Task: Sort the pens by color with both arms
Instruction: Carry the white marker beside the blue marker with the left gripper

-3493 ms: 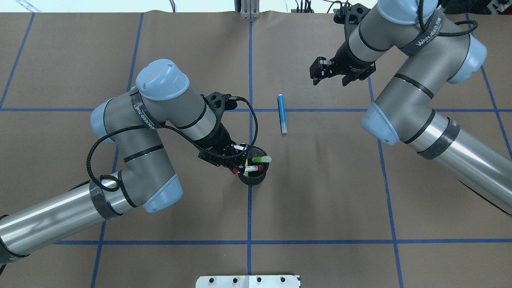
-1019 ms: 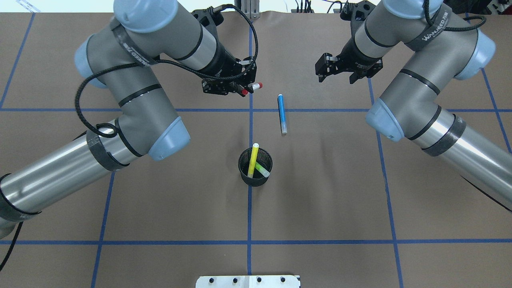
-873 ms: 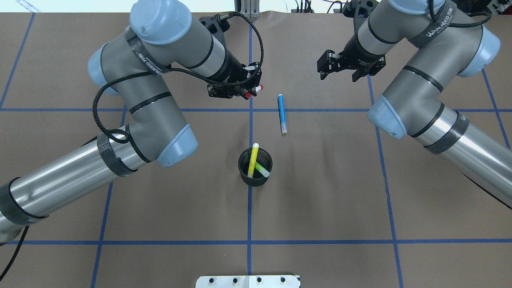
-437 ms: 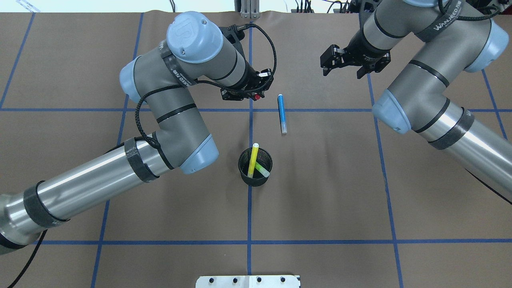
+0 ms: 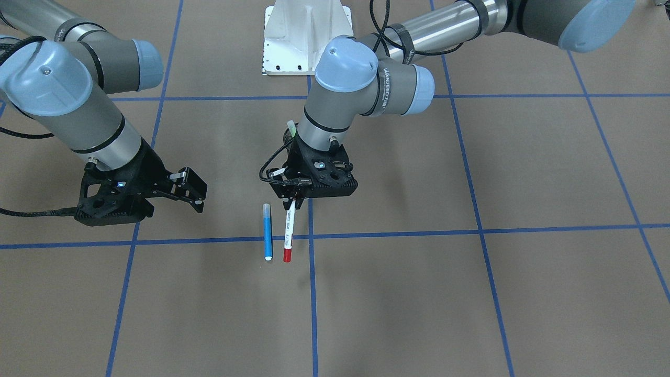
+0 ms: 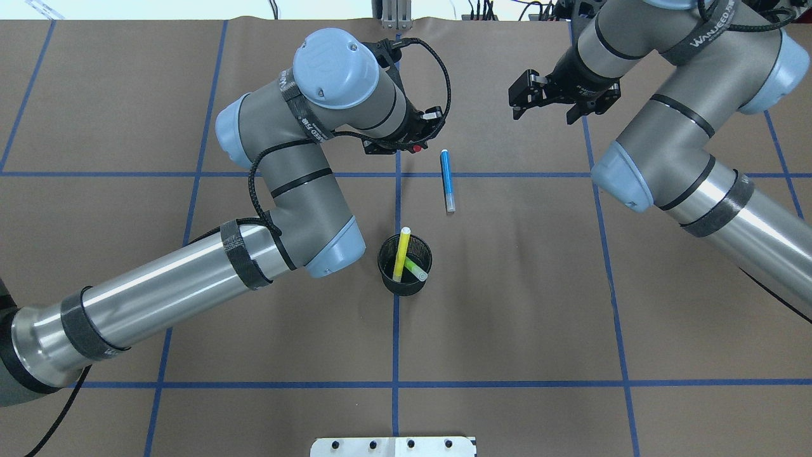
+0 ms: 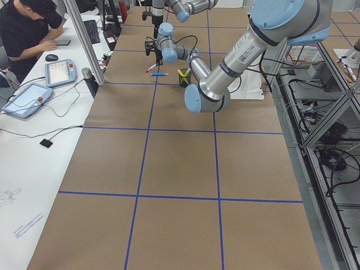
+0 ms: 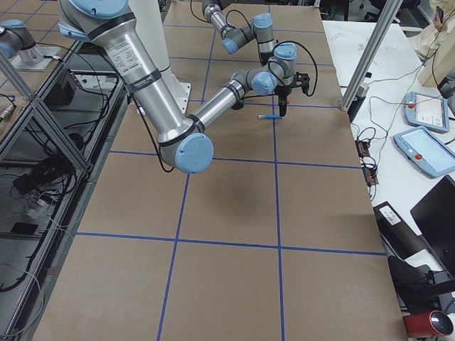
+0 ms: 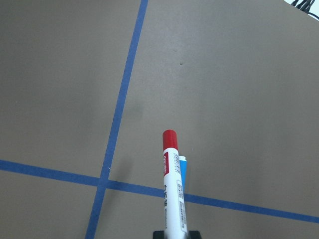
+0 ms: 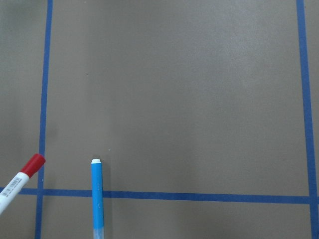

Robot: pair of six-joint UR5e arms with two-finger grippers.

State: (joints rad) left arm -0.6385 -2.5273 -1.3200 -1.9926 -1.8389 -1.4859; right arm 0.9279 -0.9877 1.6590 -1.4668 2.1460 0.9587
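Brown paper, ruled into squares by blue tape, is spread over the table [image 6: 127, 95], so that places for the sorted pens can be told apart.

From the robot's left, the left arm [image 6: 177, 289] is stretched far forward across the centre line. Its left gripper [image 5: 292, 201] is clamped on the white-barrelled pen [image 5: 288, 230], gripped at its rear. The pen is slanted down toward the paper, and its red end is brought just beside one end of the blue pen [image 6: 448, 181]. Whether the red end touches the paper cannot be told. A set-down parallel to the blue pen is judged to be the step in hand.

The right arm [image 6: 666, 139] is held back on its own side. The right gripper [image 6: 544, 116] is carried with its fingers apart and nothing between them, well clear of both pens. It is probably kept out of the left arm's way.

Nearer the robot, the black mesh cup [image 6: 396, 287] is stood on the centre line. The yellow pen [image 6: 399, 257] and the green pen [image 6: 415, 270] are leaned crosswise inside it and are yet to be sorted.

"WANJEED" can be read on the dark strap [image 6: 713, 35] wrapped round the right arm. Fine print is borne on the white barrel, but it cannot be read.
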